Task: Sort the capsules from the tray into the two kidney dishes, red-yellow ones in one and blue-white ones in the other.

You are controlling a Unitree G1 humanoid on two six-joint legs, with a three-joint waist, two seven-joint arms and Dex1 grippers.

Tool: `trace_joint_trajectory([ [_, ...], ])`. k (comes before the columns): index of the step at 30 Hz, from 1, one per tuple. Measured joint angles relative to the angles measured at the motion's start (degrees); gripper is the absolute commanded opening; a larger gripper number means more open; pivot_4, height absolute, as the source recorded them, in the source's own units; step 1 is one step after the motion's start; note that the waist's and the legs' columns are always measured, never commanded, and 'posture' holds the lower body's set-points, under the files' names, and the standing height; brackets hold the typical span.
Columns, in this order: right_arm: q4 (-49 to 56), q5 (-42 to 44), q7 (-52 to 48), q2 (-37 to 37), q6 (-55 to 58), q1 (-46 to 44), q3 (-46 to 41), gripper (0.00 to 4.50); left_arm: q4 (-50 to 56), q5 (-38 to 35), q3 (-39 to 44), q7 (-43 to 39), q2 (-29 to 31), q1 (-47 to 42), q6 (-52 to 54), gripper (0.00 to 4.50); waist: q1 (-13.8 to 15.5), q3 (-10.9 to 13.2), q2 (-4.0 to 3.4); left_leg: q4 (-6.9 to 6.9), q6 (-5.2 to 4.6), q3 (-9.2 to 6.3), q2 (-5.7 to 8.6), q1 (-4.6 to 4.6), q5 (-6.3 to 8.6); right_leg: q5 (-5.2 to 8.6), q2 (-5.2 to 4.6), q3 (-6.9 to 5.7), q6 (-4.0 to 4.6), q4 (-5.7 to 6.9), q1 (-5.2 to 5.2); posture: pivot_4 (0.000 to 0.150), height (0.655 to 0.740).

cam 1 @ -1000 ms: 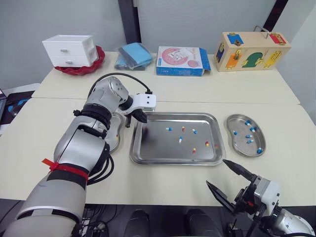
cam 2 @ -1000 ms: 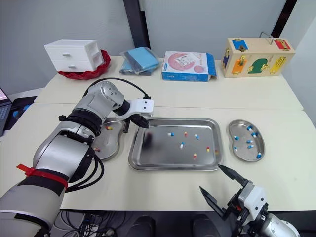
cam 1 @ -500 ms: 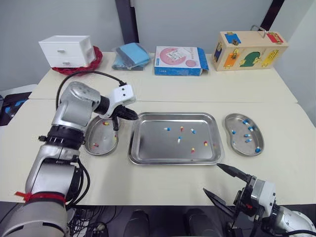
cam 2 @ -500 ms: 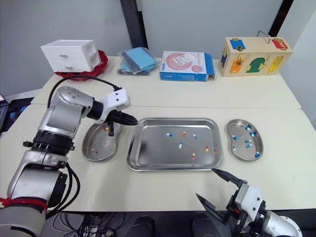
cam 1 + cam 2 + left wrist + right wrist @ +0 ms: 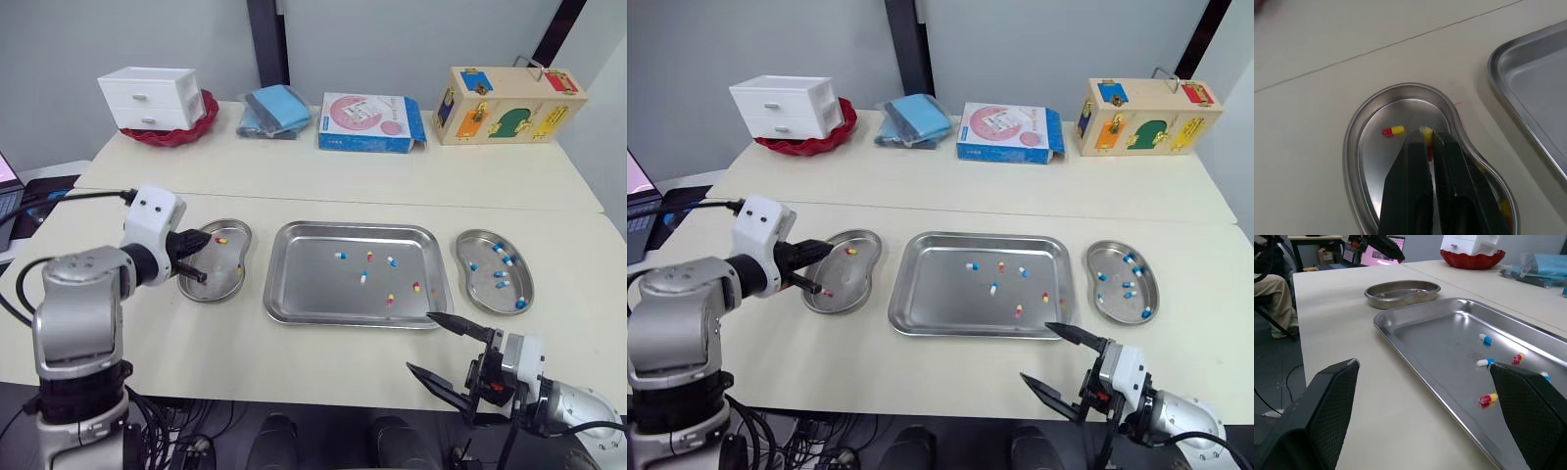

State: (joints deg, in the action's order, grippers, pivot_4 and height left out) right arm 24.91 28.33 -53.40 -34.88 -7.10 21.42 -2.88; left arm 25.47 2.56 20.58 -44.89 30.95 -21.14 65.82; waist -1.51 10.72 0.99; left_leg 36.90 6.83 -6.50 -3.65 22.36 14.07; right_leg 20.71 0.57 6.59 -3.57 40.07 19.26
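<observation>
Swung off the tray (image 5: 313, 286), the left end effector (image 5: 1427, 138) pinches a red-yellow capsule (image 5: 1425, 131) over the dish (image 5: 1366, 156).

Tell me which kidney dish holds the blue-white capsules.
The kidney dish on the robot's right of the tray: its capsules are all blue-white, while the left dish holds red-yellow ones.

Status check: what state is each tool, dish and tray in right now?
Left tool: shut on a red-yellow capsule over the left steel kidney dish.
Right tool: open, empty.
Rectangular steel tray: six capsules inside.
Left steel kidney dish: red-yellow capsules inside.
Right steel kidney dish: blue-white capsules inside.
</observation>
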Motion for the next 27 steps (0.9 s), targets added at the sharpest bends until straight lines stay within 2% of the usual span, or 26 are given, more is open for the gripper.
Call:
trace_joint_trajectory([
  [6, -0.7, 0.6, -1.4, -0.4, 1.5, -1.4, -0.5, 4.50, 0.6, -3.7, 0.6, 6.3, -3.2, 3.7, -0.6, 0.02, -0.1, 0.0, 0.00, -0.02, 0.00, 0.01, -0.01, -0.01, 0.00, 0.00, 0.01, 0.01, 0.00, 0.00, 0.02, 0.150, 0.7400],
  [22, 0.3, 1.0, -1.2, 0.4, 3.7, 0.6, -2.1, 4.50, -2.9, -10.9, -0.5, 12.8, -0.1, 4.9, -1.2, 0.02, -0.2, 0.0, 0.00, -0.06, 0.00, 0.02, 0.00, -0.02, 0.00, 0.00, 0.00, 0.02, 0.00, -0.02, 0.03, 0.150, 0.7400],
  [25, 0.3, 0.7, -1.2, 1.1, 3.6, 0.6, -2.1, 4.50, -4.2, -11.9, -0.7, 13.4, 0.4, 4.6, -1.2, 0.70, -0.2, 0.0, 0.00, -0.05, 0.01, 0.02, 0.00, -0.01, 0.00, 0.00, 0.00, 0.02, 0.00, -0.02, 0.03, 0.150, 0.7400],
  [27, 0.3, 0.4, -1.2, 1.3, 3.5, 0.6, -2.1, 4.50, -5.8, -12.3, -1.0, 14.2, 1.0, 4.4, -1.4, 1.35, -0.2, 0.0, 0.00, -0.06, 0.01, 0.02, 0.00, -0.01, 0.00, 0.00, 0.00, 0.02, 0.00, -0.02, 0.04, 0.150, 0.7400],
])
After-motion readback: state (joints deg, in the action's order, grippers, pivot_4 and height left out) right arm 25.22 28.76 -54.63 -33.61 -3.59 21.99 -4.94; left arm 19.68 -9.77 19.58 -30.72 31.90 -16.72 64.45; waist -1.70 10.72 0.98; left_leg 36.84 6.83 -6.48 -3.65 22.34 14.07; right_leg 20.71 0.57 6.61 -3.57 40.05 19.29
